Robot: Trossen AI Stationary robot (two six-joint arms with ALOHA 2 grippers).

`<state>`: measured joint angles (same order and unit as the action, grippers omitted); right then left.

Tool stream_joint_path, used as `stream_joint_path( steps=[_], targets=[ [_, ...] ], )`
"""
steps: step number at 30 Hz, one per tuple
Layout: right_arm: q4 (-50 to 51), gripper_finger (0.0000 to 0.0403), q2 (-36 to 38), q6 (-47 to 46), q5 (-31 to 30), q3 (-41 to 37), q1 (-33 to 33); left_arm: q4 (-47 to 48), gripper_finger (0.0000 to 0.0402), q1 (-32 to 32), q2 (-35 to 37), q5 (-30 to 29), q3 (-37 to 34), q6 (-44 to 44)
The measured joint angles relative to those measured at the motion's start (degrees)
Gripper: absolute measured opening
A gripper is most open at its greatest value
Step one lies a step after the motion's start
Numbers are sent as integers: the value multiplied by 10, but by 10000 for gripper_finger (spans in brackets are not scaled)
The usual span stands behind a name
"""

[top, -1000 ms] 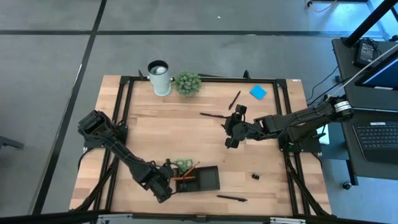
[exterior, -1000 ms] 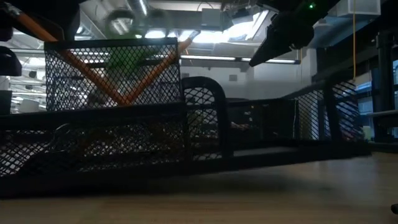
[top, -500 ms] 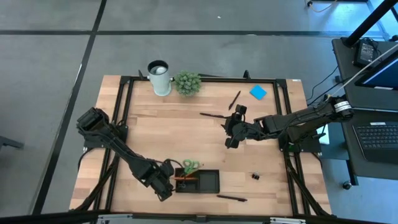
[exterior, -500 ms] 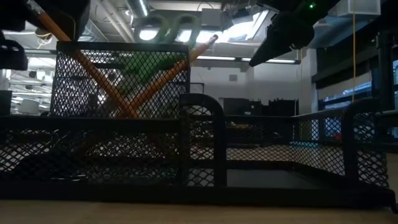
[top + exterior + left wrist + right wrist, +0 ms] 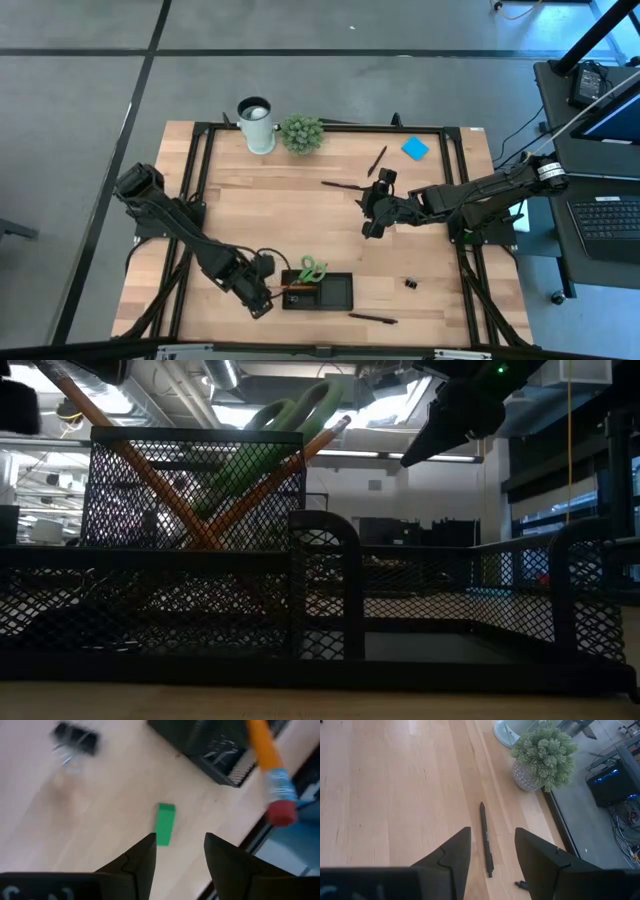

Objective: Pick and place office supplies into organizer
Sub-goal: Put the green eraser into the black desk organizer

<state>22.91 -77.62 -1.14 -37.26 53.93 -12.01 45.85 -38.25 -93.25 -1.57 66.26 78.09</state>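
The black mesh organizer (image 5: 330, 291) sits near the table's near edge. Its left compartment holds green-handled scissors (image 5: 312, 268) and orange pencils (image 5: 294, 290), which lean against its rim (image 5: 200, 435). My left gripper (image 5: 258, 292) hovers open just left of it, above a small green eraser (image 5: 164, 823) that lies flat on the wood. A black binder clip (image 5: 75, 740) lies beyond. My right gripper (image 5: 374, 218) is open above mid-table, over a black pen (image 5: 486, 840). The blue sticky-note pad (image 5: 415, 148) lies at the far right.
A white cup (image 5: 256, 124) and a potted plant (image 5: 302, 133) stand at the far edge. A second pen (image 5: 377, 160) lies near the pad, a third (image 5: 372, 319) lies near the front edge, and a binder clip (image 5: 411, 283) lies right of the organizer. Bare wood spans the table's middle and left.
The organizer, tipped and askew a second ago, has settled flat and square on the table. The scissors have shifted right and now stand higher in the left compartment. My left gripper has risen a little beside the organizer. My right arm has kept still.
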Motion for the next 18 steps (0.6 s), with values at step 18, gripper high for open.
stream_joint_path(
  steps=[18],
  targets=[
    [-5,156,0,0,0,0,0,-21,159,-15,-34,8,0,179]
  ],
)
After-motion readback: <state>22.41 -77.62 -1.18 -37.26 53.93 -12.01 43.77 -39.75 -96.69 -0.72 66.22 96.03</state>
